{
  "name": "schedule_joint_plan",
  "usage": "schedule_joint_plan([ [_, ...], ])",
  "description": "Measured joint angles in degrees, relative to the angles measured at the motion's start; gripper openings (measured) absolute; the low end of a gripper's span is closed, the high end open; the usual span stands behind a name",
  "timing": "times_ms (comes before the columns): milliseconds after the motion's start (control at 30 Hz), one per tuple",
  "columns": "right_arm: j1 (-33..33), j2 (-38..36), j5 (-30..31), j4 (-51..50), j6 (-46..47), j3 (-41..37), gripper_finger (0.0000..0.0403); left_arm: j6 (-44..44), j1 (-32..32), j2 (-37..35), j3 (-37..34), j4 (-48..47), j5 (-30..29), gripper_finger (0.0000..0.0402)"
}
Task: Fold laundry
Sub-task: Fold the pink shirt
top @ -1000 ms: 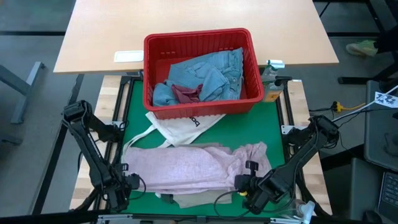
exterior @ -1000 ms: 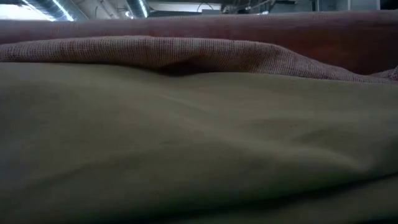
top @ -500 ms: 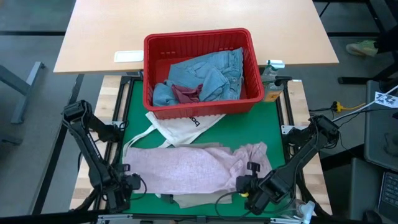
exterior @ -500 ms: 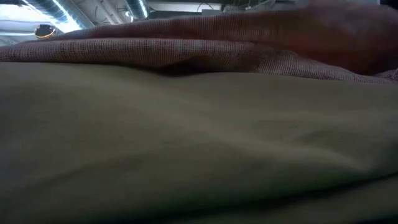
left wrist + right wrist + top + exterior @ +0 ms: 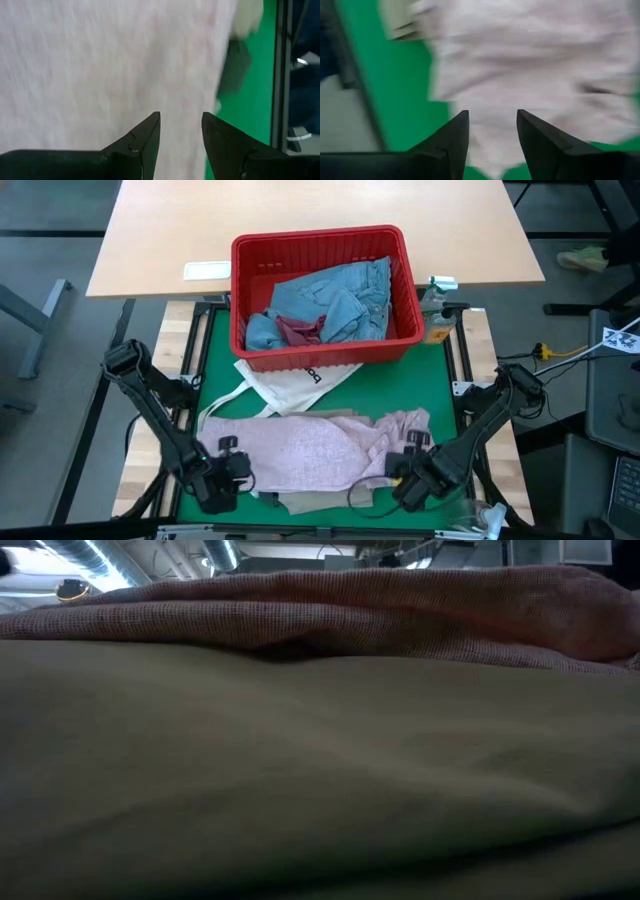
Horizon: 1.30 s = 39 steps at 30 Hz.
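Observation:
The mottled pink top (image 5: 320, 448) lies spread across the near half of the green mat (image 5: 400, 385), on top of the beige trousers (image 5: 305, 502). In the low view the trousers (image 5: 300, 770) fill the front and the pink top (image 5: 400, 610) lies behind and on them. My left gripper (image 5: 235, 470) stands open over the top's near left part (image 5: 100, 60). My right gripper (image 5: 410, 462) stands open over its near right end (image 5: 530, 60), pointing down. Both pairs of fingers, left (image 5: 181, 117) and right (image 5: 492, 115), have nothing between them.
A red basket (image 5: 240, 290) at the far side holds light blue denim jeans (image 5: 340, 295) and a dark red garment (image 5: 298, 330). A white tote bag (image 5: 290, 385) lies between the basket and the pink top. Metal frame rails (image 5: 462, 370) border the mat.
My left gripper has swung toward the table's right edge, in over the pink top's near left corner, and has tipped. My right gripper has risen a little. In the low view the pink top's raised part has sunk down onto the cloth below it.

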Motion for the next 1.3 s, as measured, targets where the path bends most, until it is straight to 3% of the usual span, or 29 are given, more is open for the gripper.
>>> schedule_joint_plan([
  [133, 0.2, -0.6, 8.9, -7.5, 0.0, 1.4, 0.0166, 5.5, 4.5, 0.0, 0.0, 2.7, -0.2, 0.0140],
  [333, 0.2, -5.6, 12.5, -9.4, -0.2, -3.5, 0.0166, 13.3, 10.3, 0.0, 0.0, 6.6, 0.2, 0.0140],
  [500, 0.2, -14.5, 12.9, -6.4, 4.6, -13.8, 0.0166, 17.6, 13.9, 0.0, 0.0, 9.3, 1.6, 0.0140],
  [733, -1.5, -25.4, 12.4, 7.4, 6.9, -30.3, 0.0166, 21.0, 16.7, 0.0, 0.0, 10.1, 1.7, 0.0140],
  [833, -2.6, -26.0, 12.8, 11.5, 2.1, -33.0, 0.0166, 21.0, 17.3, 0.0, 0.0, 10.1, 1.7, 0.0140],
  [1033, -2.4, -24.3, 12.8, 15.5, -16.0, -37.0, 0.0166, 21.7, 17.7, 0.0, 0.0, 10.1, 1.7, 0.0140],
  [1300, -2.5, -21.4, 18.4, 18.7, -25.1, -39.0, 0.0166, 19.9, 17.6, 0.1, 0.0, 10.0, 1.3, 0.0140],
])
